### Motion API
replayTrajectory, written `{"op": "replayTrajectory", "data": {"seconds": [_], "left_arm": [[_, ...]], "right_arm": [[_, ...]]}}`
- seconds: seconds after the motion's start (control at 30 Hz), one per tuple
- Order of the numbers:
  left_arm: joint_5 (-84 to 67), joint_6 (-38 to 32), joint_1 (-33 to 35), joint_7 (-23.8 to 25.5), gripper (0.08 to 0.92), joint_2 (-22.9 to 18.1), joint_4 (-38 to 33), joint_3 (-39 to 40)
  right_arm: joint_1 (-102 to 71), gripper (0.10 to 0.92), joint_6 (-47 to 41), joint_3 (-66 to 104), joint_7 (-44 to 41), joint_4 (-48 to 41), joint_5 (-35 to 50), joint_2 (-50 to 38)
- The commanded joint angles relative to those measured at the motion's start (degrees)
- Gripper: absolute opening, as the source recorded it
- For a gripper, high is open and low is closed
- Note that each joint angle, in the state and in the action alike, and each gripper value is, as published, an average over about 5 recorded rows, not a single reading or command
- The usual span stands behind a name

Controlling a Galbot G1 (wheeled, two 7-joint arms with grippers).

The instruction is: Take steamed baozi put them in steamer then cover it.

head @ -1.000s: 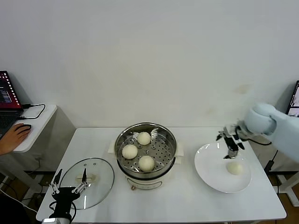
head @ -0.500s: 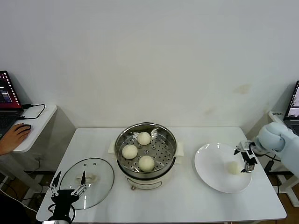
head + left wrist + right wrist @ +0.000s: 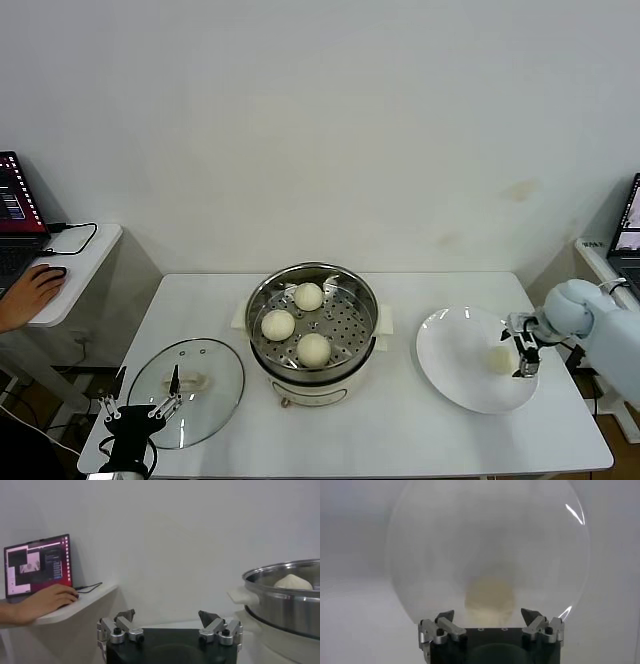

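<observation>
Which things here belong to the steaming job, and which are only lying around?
Belong to the job:
- three baozi in the steamer
- last baozi on the plate
- glass lid on the table
- right pincer, open, at the last baozi
- left pincer, open, near the lid

Lying about:
- laptop
- person's hand

Even, bright, soft light; glare streaks on the plate at 2 o'clock; right wrist view hazy, unfocused.

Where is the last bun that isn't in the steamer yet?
In the head view the last bun lies on the white plate at the table's right side, right of the steamer, with the open right pincer beside it.
</observation>
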Motion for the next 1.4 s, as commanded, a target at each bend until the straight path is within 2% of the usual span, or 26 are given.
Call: {"op": "replayTrajectory", "data": {"seconds": [0.03, 0.4, 0.67, 0.87, 1.03, 1.23, 1.4], "left_arm": [[-0.01, -0.05, 0.08, 0.01, 0.823, -0.04, 0.04, -0.14], [-0.17, -0.1, 0.05, -0.01, 0.823, -0.21, 0.39, -0.12], [-0.34, -0.15, 0.09, -0.03, 0.823, 0.03, 0.24, -0.44], [-0.57, -0.07, 0.0, 0.03, 0.823, 0.67, 0.14, -0.64], [-0.59, -0.01, -0.5, 0.03, 0.823, 0.55, 0.29, 0.32], [-0.93, -0.16, -0.95, 0.05, 0.823, 0.94, 0.88, 0.77], [-0.98, -0.08, -1.67, 0.03, 0.823, 0.86, 1.15, 1.14]], "right_arm": [[-1.74, 0.794, -0.33, 1.69, 0.62, -3.0, -2.52, 3.78], [-1.08, 0.658, -0.68, 1.64, -0.44, -2.66, -4.07, 2.99], [3.38, 0.589, -2.13, -1.42, -1.1, 2.02, 0.1, -1.59], [16.78, 0.585, -6.34, -12.68, -1.62, 10.56, 9.48, -7.29], [32.8, 0.585, -10.51, -23.49, -1.26, 17.01, 19.53, -8.19], [51.94, 0.585, -18.68, -38.26, 3.9, 23.08, 34.17, -2.77], [57.05, 0.593, -25.1, -42.75, 8.86, 24.71, 43.89, 6.47]]}}
